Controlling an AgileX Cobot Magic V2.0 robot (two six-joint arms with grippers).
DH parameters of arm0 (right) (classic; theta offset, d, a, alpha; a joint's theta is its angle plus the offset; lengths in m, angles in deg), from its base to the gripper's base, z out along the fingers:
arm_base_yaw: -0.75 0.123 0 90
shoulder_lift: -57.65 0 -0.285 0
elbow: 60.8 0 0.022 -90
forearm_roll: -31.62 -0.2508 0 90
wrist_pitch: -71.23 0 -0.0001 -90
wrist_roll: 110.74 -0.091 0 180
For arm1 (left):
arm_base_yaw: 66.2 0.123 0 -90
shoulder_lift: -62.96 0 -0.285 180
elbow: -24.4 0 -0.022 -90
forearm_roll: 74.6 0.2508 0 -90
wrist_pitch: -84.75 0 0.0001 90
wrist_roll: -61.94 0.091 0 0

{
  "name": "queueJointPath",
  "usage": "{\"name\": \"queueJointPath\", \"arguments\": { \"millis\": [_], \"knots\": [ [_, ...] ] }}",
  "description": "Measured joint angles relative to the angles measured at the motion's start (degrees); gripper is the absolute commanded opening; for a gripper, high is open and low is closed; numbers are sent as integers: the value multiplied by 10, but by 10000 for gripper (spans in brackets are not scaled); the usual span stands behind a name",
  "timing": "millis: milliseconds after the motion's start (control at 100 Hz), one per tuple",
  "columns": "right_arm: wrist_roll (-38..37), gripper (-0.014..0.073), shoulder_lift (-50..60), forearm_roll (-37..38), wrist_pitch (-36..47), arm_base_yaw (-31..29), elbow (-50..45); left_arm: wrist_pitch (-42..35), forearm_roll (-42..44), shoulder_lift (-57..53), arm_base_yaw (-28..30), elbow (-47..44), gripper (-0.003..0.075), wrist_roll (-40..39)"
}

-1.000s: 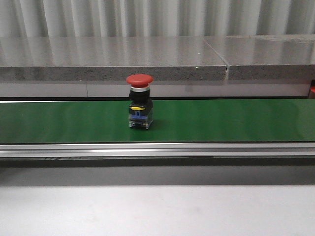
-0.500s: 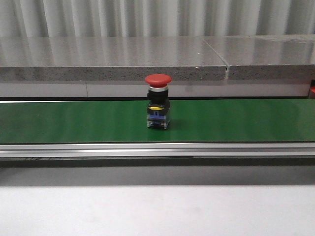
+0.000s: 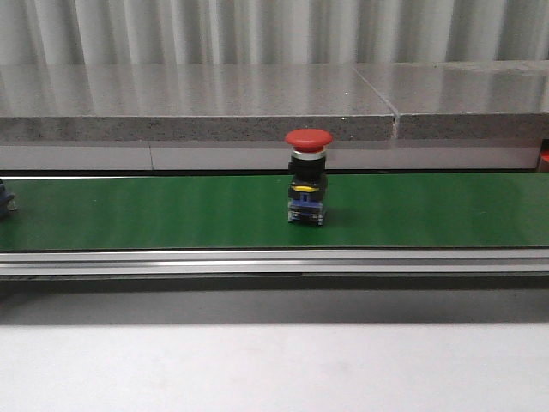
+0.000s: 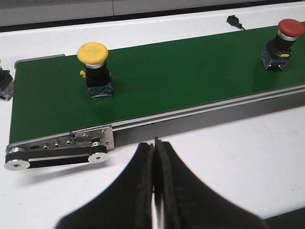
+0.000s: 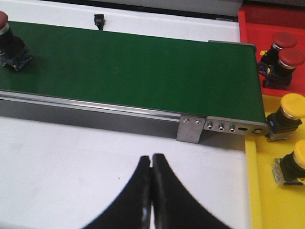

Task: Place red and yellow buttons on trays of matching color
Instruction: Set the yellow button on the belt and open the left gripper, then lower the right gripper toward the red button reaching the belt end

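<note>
A red button (image 3: 308, 176) stands upright on the green conveyor belt (image 3: 154, 210), near the middle in the front view; it also shows in the left wrist view (image 4: 283, 42) and at the edge of the right wrist view (image 5: 9, 45). A yellow button (image 4: 94, 67) stands on the belt near its left end. My left gripper (image 4: 155, 145) is shut and empty over the white table, in front of the belt. My right gripper (image 5: 151, 158) is shut and empty in front of the belt's right end. A red tray (image 5: 252, 28) holds two red buttons (image 5: 282, 55). A yellow tray (image 5: 271, 200) holds two yellow buttons (image 5: 288, 114).
A dark button base (image 3: 5, 202) shows at the belt's left edge, also in the left wrist view (image 4: 5, 83). A grey stone ledge (image 3: 197, 103) runs behind the belt. A small black plug (image 5: 98, 21) lies on the table beyond the belt.
The red button has travelled to the right along the belt. A dark object has come into view at the belt's left edge.
</note>
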Motion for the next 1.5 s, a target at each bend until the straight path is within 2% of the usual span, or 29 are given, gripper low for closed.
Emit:
{"name": "queueJointPath", "arguments": {
  "millis": [520,880,980,1170,1240,1320,1500],
  "knots": [
    [0,-66,-11,0,20,0,3,3,0,-21,0,-5,-20,0],
    [3,-51,-220,-5,20,0,99,3,-1,-21,-1,-5,-20,0],
    [3,29,-276,-9,21,0,139,3,-1,-21,-1,-5,-20,0],
    [8,376,-364,-27,7,17,210,3,-1,-21,-1,-5,-20,0],
    [9,470,-390,-28,1,31,234,3,-1,-21,-1,-5,-20,0],
    [10,521,-420,-30,-5,47,259,3,-1,-21,-1,-5,-20,0],
    [10,526,-480,-39,-37,80,314,3,-1,-21,-1,-5,-20,0]
  ]
}}
